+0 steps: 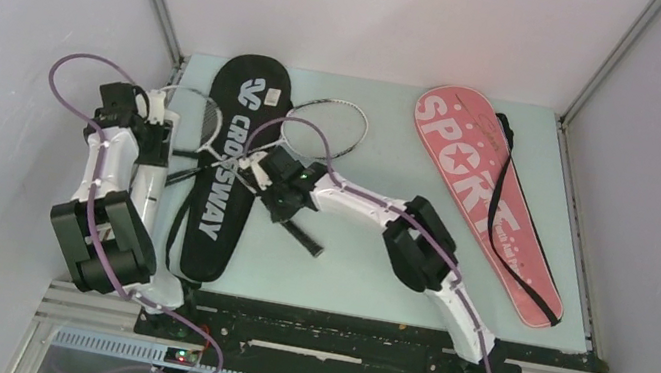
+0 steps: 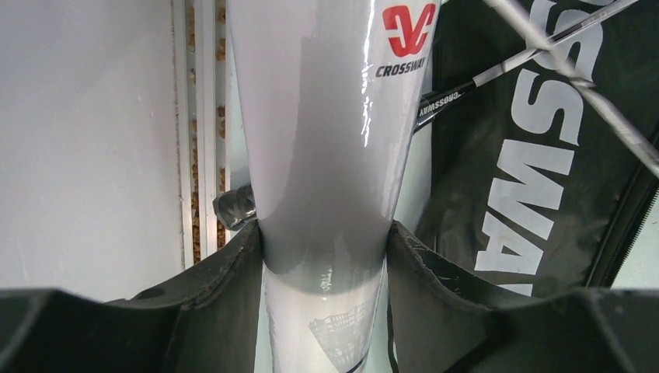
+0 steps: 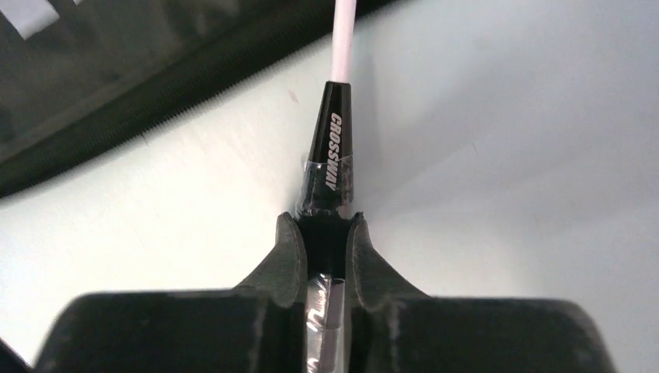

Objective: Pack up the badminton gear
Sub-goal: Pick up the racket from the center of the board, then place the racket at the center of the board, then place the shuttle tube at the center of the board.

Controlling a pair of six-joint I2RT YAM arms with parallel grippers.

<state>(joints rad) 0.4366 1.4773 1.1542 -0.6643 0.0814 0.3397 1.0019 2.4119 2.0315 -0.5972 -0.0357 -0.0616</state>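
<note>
My left gripper (image 2: pixel 322 233) is shut on the long white tube (image 2: pixel 326 116), which lies along the table's left edge (image 1: pixel 148 192) beside the black "CROSSWAY" racket cover (image 1: pixel 221 209). My right gripper (image 3: pixel 324 221) is shut on a racket's black handle cone (image 3: pixel 330 155), just right of that cover in the top view (image 1: pixel 277 193). Its pale pink shaft runs away from the jaws, and the grip end (image 1: pixel 305 240) sticks out behind the gripper. Two racket heads (image 1: pixel 324 130) (image 1: pixel 196 118) lie at the cover's top end. The pink "SPORT" cover (image 1: pixel 486 202) lies flat at the right.
Grey walls close in the table on the left, back and right. A metal rail (image 2: pixel 198 132) runs along the left edge next to the tube. A black strap (image 1: pixel 505 211) lies along the pink cover. Bare table shows between the two covers (image 1: pixel 381 165).
</note>
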